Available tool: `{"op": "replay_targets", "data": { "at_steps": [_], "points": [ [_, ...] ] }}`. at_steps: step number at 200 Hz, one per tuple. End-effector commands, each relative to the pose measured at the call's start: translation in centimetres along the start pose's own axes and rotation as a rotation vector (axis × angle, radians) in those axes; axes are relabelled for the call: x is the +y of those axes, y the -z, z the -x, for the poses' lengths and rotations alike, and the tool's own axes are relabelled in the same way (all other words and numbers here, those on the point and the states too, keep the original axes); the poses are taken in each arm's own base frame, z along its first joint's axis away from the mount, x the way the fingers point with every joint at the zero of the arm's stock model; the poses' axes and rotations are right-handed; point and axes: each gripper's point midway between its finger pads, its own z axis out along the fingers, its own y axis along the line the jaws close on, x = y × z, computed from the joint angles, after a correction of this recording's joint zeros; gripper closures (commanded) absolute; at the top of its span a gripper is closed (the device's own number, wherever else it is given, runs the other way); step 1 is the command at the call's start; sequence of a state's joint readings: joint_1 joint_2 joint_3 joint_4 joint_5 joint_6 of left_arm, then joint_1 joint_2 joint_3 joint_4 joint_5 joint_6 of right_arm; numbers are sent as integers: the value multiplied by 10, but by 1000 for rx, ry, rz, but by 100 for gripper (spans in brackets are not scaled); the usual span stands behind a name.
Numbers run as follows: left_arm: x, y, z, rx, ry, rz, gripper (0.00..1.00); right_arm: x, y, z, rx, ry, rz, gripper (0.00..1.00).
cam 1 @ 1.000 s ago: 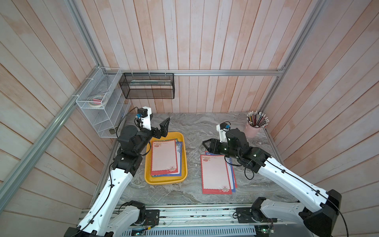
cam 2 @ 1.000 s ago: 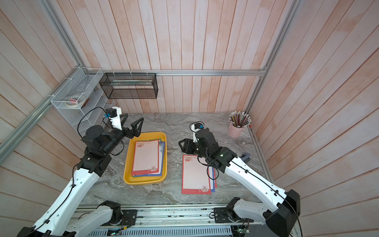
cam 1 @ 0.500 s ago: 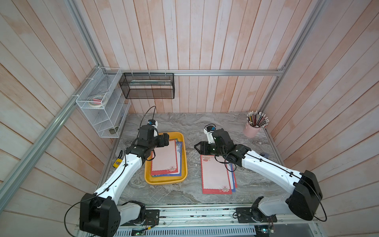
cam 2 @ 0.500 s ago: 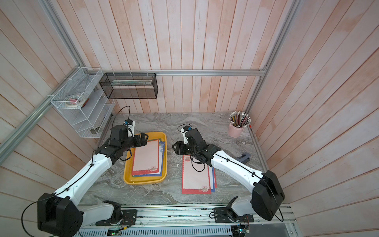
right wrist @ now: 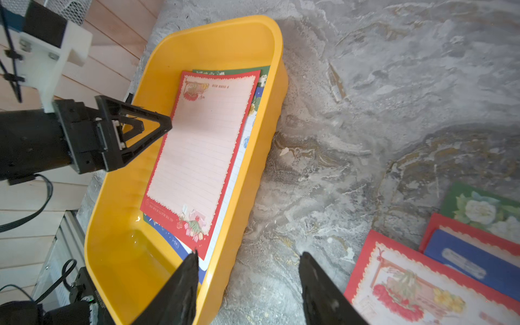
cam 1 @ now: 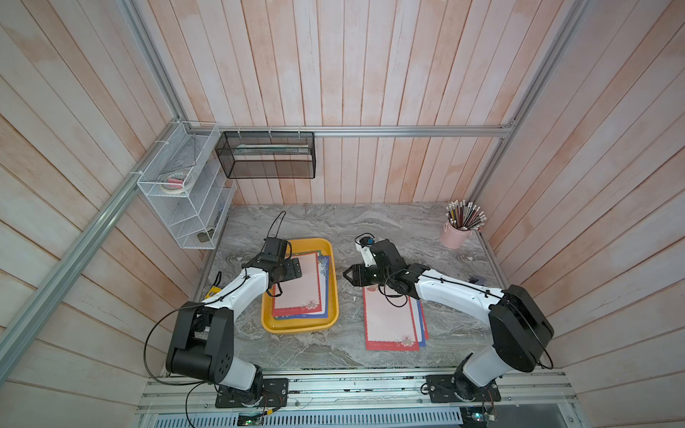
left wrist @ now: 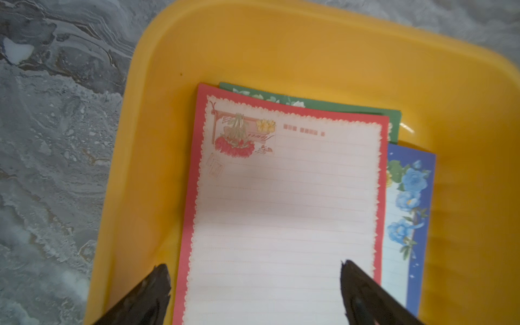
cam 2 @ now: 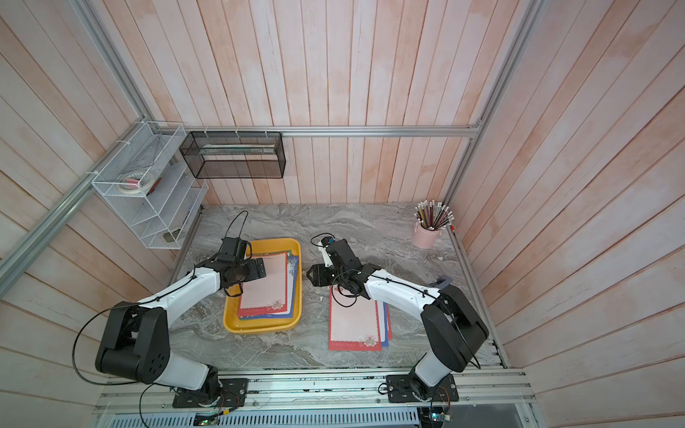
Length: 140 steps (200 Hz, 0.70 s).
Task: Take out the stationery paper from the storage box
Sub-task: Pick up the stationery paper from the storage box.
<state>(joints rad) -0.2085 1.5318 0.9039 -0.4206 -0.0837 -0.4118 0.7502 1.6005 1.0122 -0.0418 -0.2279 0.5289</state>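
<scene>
Stationery paper (left wrist: 281, 211) tops the stack inside the storage box (left wrist: 253, 50): a pale lined sheet with a scalloped red border, with green and blue floral sheets fanned beneath. Over it hangs the left gripper (left wrist: 253, 267), jaws spread wide and empty. Just beside the box's smooth, rounded yellow plastic wall, the right gripper (right wrist: 249, 253) is parted and empty above the grey marbled table (cam 1: 370, 229).

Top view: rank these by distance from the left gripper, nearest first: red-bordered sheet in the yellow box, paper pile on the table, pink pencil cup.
1. The red-bordered sheet: top of the stack in the storage box, right beneath the left gripper.
2. The paper pile: on the table, to the right of the box.
3. The pink pencil cup: back right corner, clearly farthest.
</scene>
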Motion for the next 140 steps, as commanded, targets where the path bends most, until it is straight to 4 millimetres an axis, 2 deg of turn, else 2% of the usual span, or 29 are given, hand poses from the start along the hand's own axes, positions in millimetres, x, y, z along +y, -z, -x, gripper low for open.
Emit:
{"op": "replay_targets", "data": {
  "at_steps": [1, 49, 122, 140],
  "points": [
    [8, -11, -5, 28, 13, 44, 0, 0, -6, -3, 17, 13, 46, 41],
    [8, -28, -12, 76, 11, 57, 0, -6, -10, -11, 40, -1, 57, 40],
    [-10, -28, -16, 119, 2, -44, 0, 1, -20, -17, 83, -37, 106, 41],
    [-21, -25, -13, 107, -2, -105, 1, 2, -19, -16, 81, -41, 112, 41]
  ]
}}
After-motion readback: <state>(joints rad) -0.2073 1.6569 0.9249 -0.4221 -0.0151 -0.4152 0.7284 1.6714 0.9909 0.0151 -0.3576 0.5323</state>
